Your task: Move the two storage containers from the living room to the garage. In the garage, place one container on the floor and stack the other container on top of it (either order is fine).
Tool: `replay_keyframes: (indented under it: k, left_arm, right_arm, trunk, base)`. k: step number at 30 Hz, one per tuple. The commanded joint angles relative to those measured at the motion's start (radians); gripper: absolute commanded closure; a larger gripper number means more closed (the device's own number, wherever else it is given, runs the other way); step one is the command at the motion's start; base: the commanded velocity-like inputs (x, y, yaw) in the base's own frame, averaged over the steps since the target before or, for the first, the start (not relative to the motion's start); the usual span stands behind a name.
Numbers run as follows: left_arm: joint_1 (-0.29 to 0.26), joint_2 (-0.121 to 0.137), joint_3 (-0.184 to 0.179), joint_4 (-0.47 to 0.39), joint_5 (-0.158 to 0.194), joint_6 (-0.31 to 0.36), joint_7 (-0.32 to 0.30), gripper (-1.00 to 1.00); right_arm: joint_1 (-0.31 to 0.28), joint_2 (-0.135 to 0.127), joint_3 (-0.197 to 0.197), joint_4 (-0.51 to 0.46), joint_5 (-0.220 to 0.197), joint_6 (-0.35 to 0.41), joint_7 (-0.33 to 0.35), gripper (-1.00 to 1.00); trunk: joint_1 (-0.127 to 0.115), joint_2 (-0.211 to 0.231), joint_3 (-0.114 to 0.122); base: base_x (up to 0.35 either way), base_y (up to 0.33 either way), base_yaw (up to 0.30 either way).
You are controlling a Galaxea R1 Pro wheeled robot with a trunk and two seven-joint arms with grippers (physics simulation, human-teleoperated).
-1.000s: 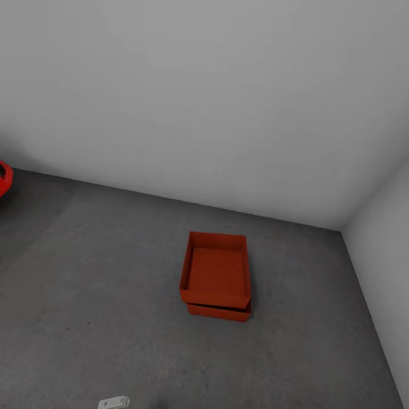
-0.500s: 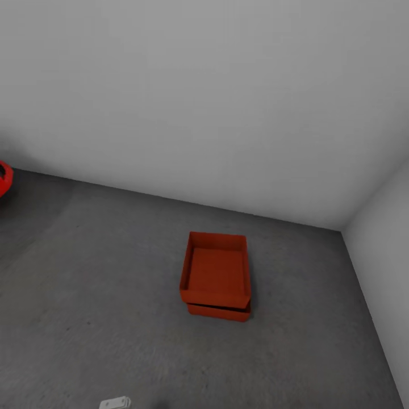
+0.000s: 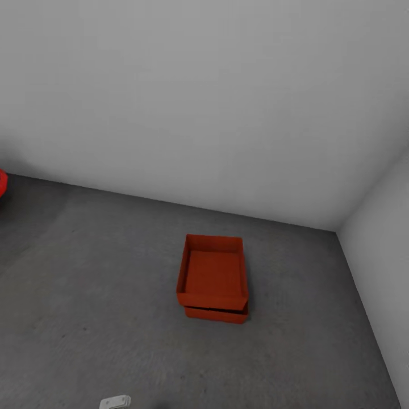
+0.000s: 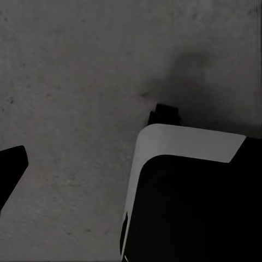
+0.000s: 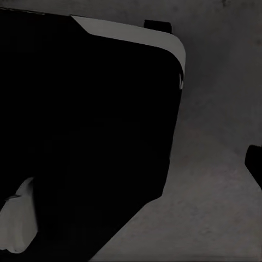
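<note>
Resting stacked, two storage containers (image 3: 213, 278) (red-orange) on the floor (image 3: 85, 295).

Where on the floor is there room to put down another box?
Plenty of room: the grey floor is bare between the stacked containers and the red thing at the far left edge. A narrower bare strip runs between the stack and the right wall, and another behind it up to the back wall. Nowhere looks crowded.

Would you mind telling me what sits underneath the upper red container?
The upper container rests on the second container, whose front wall peeks out below it on the concrete floor. The lower one's inside is covered.
</note>
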Motion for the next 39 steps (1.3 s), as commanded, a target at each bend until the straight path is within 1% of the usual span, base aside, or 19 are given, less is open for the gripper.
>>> replay_keyframes:
  k: [1, 17, 21, 26, 27, 32, 33, 35, 36, 38, 39]
  left_arm:
    - [0.0, 0.0, 0.002, 0.0, 0.008, 0.002, 0.001, -1.0]
    - [0.001, 0.002, 0.002, 0.0, 0.009, 0.001, 0.001, -1.0]
    - [0.03, 0.004, 0.002, 0.0, 0.008, -0.002, 0.001, -1.0]
    - [0.041, 0.004, 0.002, 0.0, 0.009, -0.001, 0.001, -1.0]
    - [0.044, 0.003, 0.002, 0.0, 0.009, 0.0, 0.001, -1.0]
    - [0.092, -0.016, 0.002, 0.0, 0.006, -0.001, -0.001, -1.0]
    - [0.112, -0.019, 0.002, 0.0, 0.005, -0.001, -0.016, -1.0]
    - [0.128, -0.021, 0.002, 0.0, 0.006, -0.001, -0.045, -1.0]
    - [0.138, -0.022, 0.002, 0.0, 0.007, -0.001, -0.077, -1.0]
    - [0.166, -0.022, 0.003, 0.0, 0.007, -0.002, -0.109, -1.0]
    - [0.173, -0.021, 0.003, 0.0, 0.007, -0.002, -0.113, -1.0]
  right_arm:
    - [-0.001, 0.0, 0.007, 0.003, 0.001, -0.002, 0.005, -1.0]
    - [-0.001, 0.001, 0.006, 0.003, -0.001, 0.002, -0.008, -1.0]
    - [-0.001, 0.0, 0.006, 0.003, -0.001, 0.002, -0.008, -1.0]
    - [-0.001, -0.002, 0.006, 0.003, -0.001, 0.002, -0.008, -1.0]
    - [-0.001, -0.002, 0.006, 0.003, -0.001, 0.002, -0.008, -1.0]
    - [0.005, -0.002, 0.006, 0.003, -0.001, 0.002, -0.008, -1.0]
    - [0.022, -0.003, 0.006, 0.003, -0.001, 0.0, -0.008, -1.0]
    - [0.04, -0.003, 0.006, 0.003, -0.001, -0.004, -0.008, -1.0]
    - [0.057, -0.003, 0.006, 0.003, -0.001, -0.007, -0.008, -1.0]
    - [0.086, -0.006, 0.006, 0.003, -0.001, -0.013, -0.007, -1.0]
    - [0.094, -0.008, 0.006, 0.003, -0.001, -0.019, -0.007, -1.0]
  trunk:
    - [0.0, -0.001, 0.001]
    - [0.0, -0.001, 0.026]
    - [0.0, -0.001, 0.032]
    - [0.0, -0.001, 0.04]
    - [0.0, -0.001, 0.041]
    - [0.0, -0.001, 0.049]
    - [0.0, -0.001, 0.05]
    - [0.0, -0.001, 0.053]
    - [0.0, -0.001, 0.055]
    - [0.0, -0.001, 0.058]
    - [0.0, -0.001, 0.06]
  base:
    - [0.0, 0.0, -0.117]
    - [0.0, 0.0, -0.119]
    - [0.0, 0.0, -0.112]
    - [0.0, 0.0, -0.11]
    - [0.0, 0.0, -0.11]
    - [0.0, 0.0, -0.11]
    - [0.0, 0.0, -0.11]
    - [0.0, 0.0, -0.11]
    - [0.0, 0.0, -0.11]
    - [0.0, 0.0, -0.11]
    - [0.0, 0.0, -0.11]
